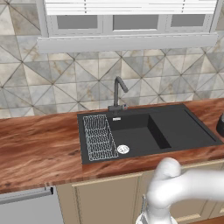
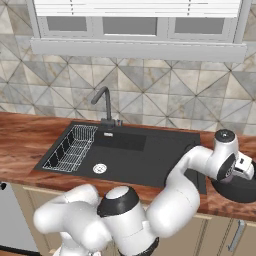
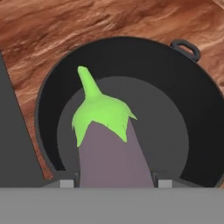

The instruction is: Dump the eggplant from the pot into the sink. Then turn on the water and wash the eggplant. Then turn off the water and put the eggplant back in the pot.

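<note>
Hanging above the round black pot (image 3: 131, 105), the tool (image 3: 113, 183) has its two light grey fingertips (image 3: 65, 183) closed on either side of the dark purple eggplant with green cap (image 3: 109, 148), low centre of the hand view. The pot sits on the reddish wood-grain surface (image 3: 65, 26). At the right edge of the right base view, the pot (image 2: 237, 187) lies just beside the matte black rectangular sink (image 2: 150, 160).

The pot (image 3: 131, 57) gapes open around the eggplant (image 3: 109, 148); at 9 o'clock the dark grey edge of the sink (image 1: 175, 127) is in view.
</note>
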